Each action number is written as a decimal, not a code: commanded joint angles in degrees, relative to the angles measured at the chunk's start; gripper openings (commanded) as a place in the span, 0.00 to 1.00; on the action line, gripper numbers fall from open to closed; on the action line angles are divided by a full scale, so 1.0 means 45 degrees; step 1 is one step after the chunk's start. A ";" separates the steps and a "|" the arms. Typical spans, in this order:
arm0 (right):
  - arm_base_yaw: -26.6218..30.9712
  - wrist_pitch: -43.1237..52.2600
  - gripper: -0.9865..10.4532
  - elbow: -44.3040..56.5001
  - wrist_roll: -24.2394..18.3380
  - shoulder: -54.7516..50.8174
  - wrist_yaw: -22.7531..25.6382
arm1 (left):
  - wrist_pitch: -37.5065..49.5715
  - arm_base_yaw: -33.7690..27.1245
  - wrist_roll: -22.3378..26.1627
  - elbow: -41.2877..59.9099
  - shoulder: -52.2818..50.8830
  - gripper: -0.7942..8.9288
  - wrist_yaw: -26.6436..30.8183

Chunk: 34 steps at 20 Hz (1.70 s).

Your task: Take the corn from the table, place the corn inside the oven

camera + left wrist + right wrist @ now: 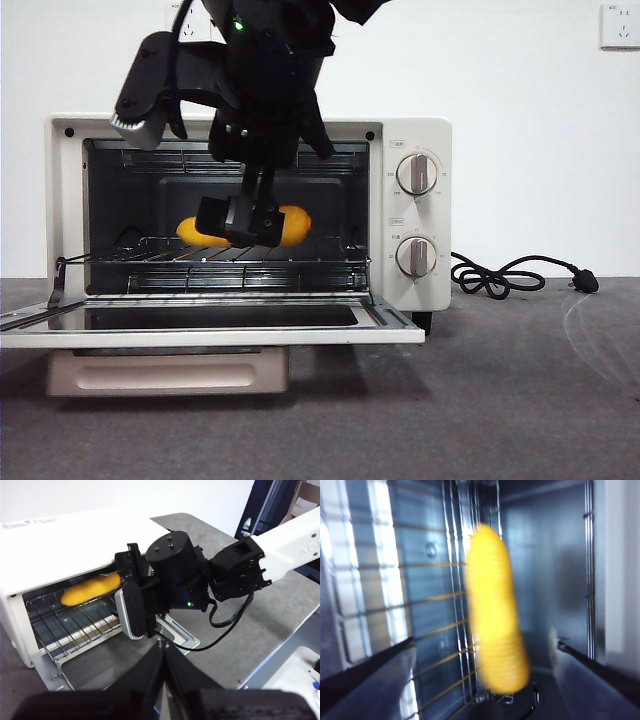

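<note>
The corn (296,224) lies lengthwise on the wire rack (300,262) inside the oven (420,135), whose door (200,335) hangs open and flat. My right gripper (240,220) reaches into the oven mouth in front of the cob and hides its middle. In the right wrist view the corn (495,625) is blurred, and the right gripper (484,639) is open, each jaw standing clear of the cob. The left wrist view shows the corn (90,589) on the rack and my left gripper (162,652) shut, held back over the table.
The oven's two knobs (417,173) sit on its right panel. A black cord (500,275) with a plug lies on the table (500,400) to the oven's right. The open door juts toward the table's front. A white wall stands behind.
</note>
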<state>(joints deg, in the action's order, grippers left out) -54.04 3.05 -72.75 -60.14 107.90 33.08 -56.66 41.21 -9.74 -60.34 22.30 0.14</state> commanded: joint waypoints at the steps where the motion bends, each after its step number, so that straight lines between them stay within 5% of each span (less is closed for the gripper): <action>1: -0.0107 0.0287 0.50 -0.0049 0.0559 0.0136 0.0403 | 0.0024 0.0029 -0.0126 -0.0029 -0.0063 0.08 0.0044; 10: -0.2098 -0.0151 0.50 -0.0058 0.2263 0.0121 0.1797 | 0.0180 0.0029 0.0049 -0.0029 0.0000 0.08 0.2880; 17: -0.4886 -0.2798 0.49 -0.0058 0.5197 -0.0568 0.2569 | 0.1651 0.0029 0.1880 -0.0029 0.1001 0.08 0.4658; 21: -0.6577 -0.5634 0.24 -0.0058 0.7713 -0.1933 0.2545 | 0.2764 0.0015 0.3313 -0.0029 0.2390 0.07 0.5401; 25: -0.8004 -0.8854 0.10 -0.0058 1.0137 -0.3920 0.1749 | 0.3745 -0.0549 0.3983 -0.0034 0.3721 0.07 0.5357; 29: -0.8932 -1.1142 0.07 -0.0058 1.2050 -0.6261 0.1875 | 0.3366 -0.2783 0.3968 -0.0034 0.4891 0.07 0.2259; 34: -0.8976 -1.1953 0.07 -0.0058 1.3328 -0.9991 0.1880 | 0.2239 -0.7718 0.3920 -0.0029 0.6212 0.07 -0.4182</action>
<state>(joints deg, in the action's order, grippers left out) -94.41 -50.96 -72.75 -2.24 63.07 41.47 -46.65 8.23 7.49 -60.42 50.26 -15.33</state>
